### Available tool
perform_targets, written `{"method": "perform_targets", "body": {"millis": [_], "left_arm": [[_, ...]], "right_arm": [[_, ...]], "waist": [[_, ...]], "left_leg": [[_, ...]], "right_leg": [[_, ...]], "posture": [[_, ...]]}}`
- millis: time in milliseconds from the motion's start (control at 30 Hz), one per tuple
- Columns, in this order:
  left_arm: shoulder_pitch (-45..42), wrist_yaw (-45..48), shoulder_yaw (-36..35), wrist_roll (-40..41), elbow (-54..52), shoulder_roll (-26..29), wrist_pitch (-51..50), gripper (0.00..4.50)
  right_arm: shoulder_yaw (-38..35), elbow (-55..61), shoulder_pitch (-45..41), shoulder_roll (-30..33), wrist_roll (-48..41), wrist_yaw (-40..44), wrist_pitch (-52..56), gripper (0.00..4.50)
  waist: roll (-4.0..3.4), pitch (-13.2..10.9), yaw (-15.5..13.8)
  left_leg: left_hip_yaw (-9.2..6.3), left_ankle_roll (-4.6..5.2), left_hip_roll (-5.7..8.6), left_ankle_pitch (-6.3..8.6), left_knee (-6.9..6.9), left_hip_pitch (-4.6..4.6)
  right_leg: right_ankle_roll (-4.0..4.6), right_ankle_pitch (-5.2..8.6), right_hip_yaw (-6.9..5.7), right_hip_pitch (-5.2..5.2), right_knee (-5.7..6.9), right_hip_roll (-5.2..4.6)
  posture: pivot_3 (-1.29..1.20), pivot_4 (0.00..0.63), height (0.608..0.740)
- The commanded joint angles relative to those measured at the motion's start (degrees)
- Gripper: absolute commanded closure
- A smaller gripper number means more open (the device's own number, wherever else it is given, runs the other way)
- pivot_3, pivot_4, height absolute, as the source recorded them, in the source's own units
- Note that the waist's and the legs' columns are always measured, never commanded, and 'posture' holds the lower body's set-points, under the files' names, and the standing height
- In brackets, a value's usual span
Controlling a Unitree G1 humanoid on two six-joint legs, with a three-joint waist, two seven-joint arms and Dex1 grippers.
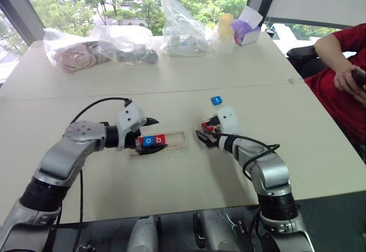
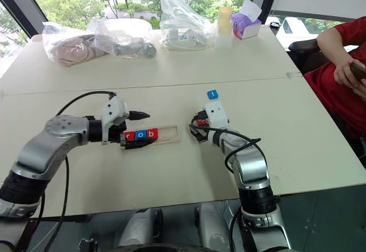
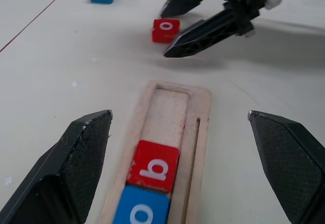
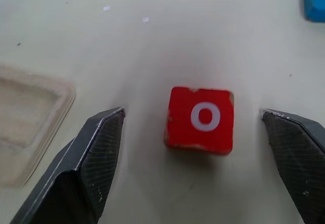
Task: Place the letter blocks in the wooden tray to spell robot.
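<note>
Five letter blocks: r, o, b sit in my wooden tray [image 2: 166,133]. Red o [image 4: 200,119] and blue t [image 1: 216,100] lie on the counter [image 1: 171,178]. My left hand [image 3: 188,148] and right hand [image 4: 195,148] both gape apart, empty

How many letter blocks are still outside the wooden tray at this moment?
2: the red o block lies on the table between the open right gripper fingers, and the blue t block lies beyond it. The wooden tray holds r, o, b.

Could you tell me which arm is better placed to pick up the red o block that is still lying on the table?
The right. Its end effector has open fingers on either side of the red o block. The left end effector is open over the tray, which already holds r, o, b.
</note>
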State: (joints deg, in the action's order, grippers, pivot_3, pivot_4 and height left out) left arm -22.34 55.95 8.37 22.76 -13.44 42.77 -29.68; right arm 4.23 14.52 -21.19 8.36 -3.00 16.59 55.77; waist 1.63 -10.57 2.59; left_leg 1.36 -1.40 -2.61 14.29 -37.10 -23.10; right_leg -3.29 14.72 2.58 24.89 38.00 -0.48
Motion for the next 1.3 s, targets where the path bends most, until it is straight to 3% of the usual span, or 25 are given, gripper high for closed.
{"method": "perform_targets", "body": {"millis": [33,133,167,367,667,833,1033,1133,1233,1300], "left_arm": [[-0.7,0.3,-0.7,-1.2,0.0,0.0,1.6,0.0],[0.0,0.2,-1.3,-1.2,-0.5,-0.2,1.6,0.0],[0.1,0.1,-1.3,-1.3,-0.6,-0.3,1.5,0.0],[-1.3,-0.6,-0.9,-0.6,-2.1,-2.6,0.9,0.0],[-2.9,0.0,1.2,-2.4,-0.6,-4.9,2.1,0.0],[-4.2,1.6,2.5,-3.4,1.7,-5.8,3.5,0.0],[-5.4,3.5,3.2,-4.6,4.1,-6.4,5.2,0.0],[-5.5,4.5,2.5,-4.9,5.1,-5.7,5.8,0.0],[-5.1,6.8,0.4,-3.2,5.3,-3.2,4.6,0.0],[-5.0,9.2,-1.7,0.7,3.3,-1.2,1.1,0.0]], "right_arm": [[0.6,-2.1,-0.6,0.6,0.3,-0.8,-2.1,1.44],[1.0,-1.7,-0.5,0.4,0.2,-1.5,-1.9,3.02],[1.1,-1.5,-0.4,0.3,0.1,-1.6,-1.8,3.34],[-1.1,0.2,-0.6,1.1,-0.3,-2.6,-1.1,3.32],[-4.9,21.5,7.6,-4.2,0.5,-11.5,15.7,3.32],[-4.7,24.4,9.9,-6.8,1.6,-15.3,18.6,3.32],[-4.9,24.1,10.1,-7.1,0.9,-15.1,19.4,0.28],[-6.7,25.0,8.9,-4.9,0.1,-13.2,16.8,0.28],[-9.7,23.4,4.7,4.2,-4.9,-2.4,7.9,0.28],[-11.1,19.2,3.8,15.7,-10.4,13.6,-1.1,0.28]], "waist": [[0.0,0.0,0.0],[0.01,0.0,0.0],[0.01,0.0,0.0],[0.02,0.0,0.0],[0.02,0.0,-0.2],[0.02,0.0,0.0],[0.02,0.0,-0.1],[0.02,0.0,-0.1],[-0.04,0.0,0.0],[-0.03,0.0,0.0]], "left_leg": [[0.0,0.0,0.0,0.0,0.0,0.0],[0.0,0.0,0.0,0.0,0.0,0.01],[-0.01,0.0,-0.01,0.0,0.01,0.01],[-0.01,0.0,-0.01,0.0,0.0,0.0],[-0.11,0.0,0.0,0.0,0.02,-0.21],[-0.07,0.0,0.02,0.0,-0.01,-0.19],[-0.07,0.0,0.03,0.0,-0.01,-0.21],[-0.08,0.0,0.07,0.0,-0.01,-0.22],[-0.05,0.0,0.09,0.0,-0.05,-0.26],[0.01,0.01,0.11,0.0,-0.06,-0.23]], "right_leg": [[0.0,0.0,0.0,0.0,0.0,0.0],[0.0,0.0,0.0,0.0,0.0,0.0],[-0.01,0.0,0.0,0.0,0.01,0.0],[-0.02,-0.01,0.0,-0.01,0.01,0.0],[-0.12,0.02,0.0,0.15,0.01,-0.02],[-0.08,0.02,-0.01,0.17,0.02,-0.02],[-0.09,0.02,-0.02,0.17,0.01,-0.02],[-0.09,0.02,-0.02,0.17,0.01,-0.05],[-0.11,0.02,-0.02,0.21,0.0,-0.06],[-0.18,-0.02,0.04,0.2,-0.01,-0.07]], "posture": [[0.0,0.15,0.74],[0.0,0.15,0.74],[0.0,0.15,0.74],[0.0,0.15,0.74],[0.0,0.15,0.74],[0.0,0.15,0.74],[0.0,0.15,0.74],[0.0,0.15,0.74],[0.0,0.15,0.74],[0.0,0.15,0.74]]}}
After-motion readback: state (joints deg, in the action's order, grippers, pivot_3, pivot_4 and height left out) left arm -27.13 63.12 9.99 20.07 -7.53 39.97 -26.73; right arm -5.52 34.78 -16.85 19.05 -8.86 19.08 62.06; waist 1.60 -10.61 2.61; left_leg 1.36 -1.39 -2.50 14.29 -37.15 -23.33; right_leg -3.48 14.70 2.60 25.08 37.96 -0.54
